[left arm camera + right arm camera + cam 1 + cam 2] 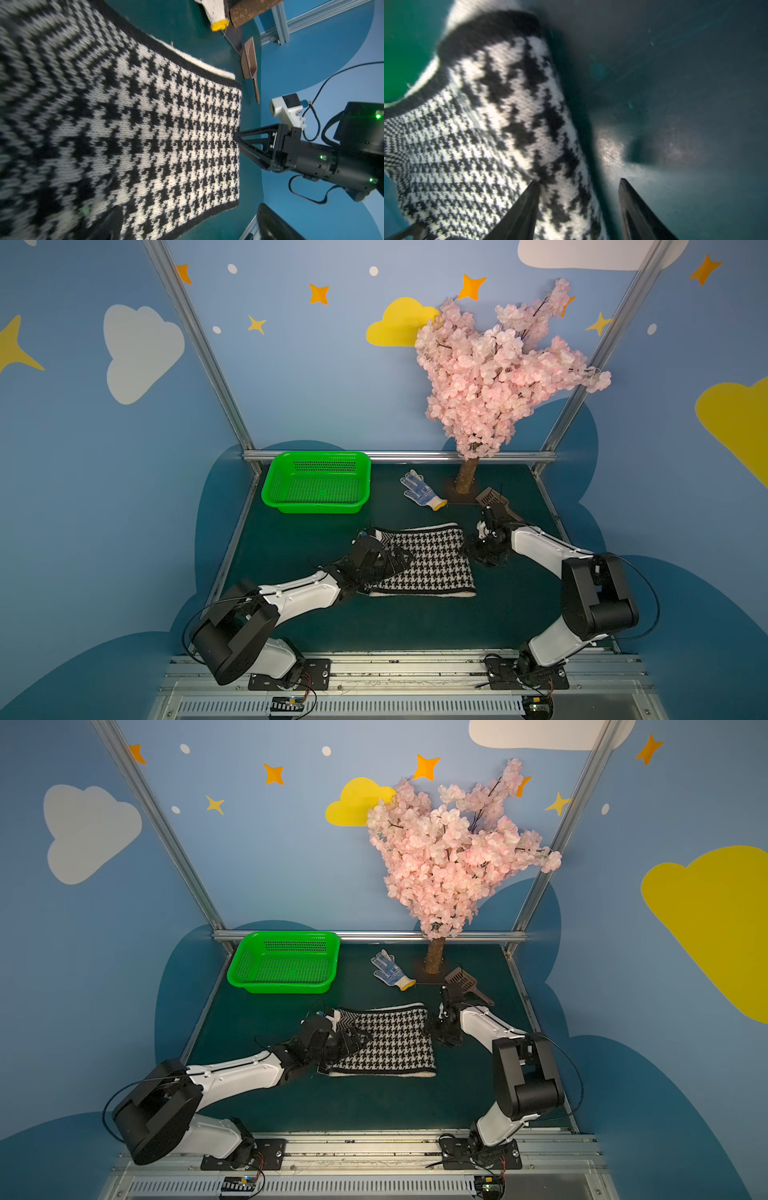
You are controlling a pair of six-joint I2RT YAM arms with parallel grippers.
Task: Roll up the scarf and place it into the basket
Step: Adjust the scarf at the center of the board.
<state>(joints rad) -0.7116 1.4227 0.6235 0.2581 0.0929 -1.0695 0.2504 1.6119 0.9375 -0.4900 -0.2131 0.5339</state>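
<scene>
Only wrist views show right pincer (579,180) straddling scarf (483,128) edge.

Blue cloud-and-star painted walls (311,385) enclose a dark green tabletop (415,622); a pink blossom tree (494,377) stands at one o'clock.

You see the scarf (395,1048) flat mid-table, houndstooth up. Left gripper (358,1038) over its left end, right gripper (435,1026) at its right edge. Green basket (286,989) well apart, far left.
</scene>
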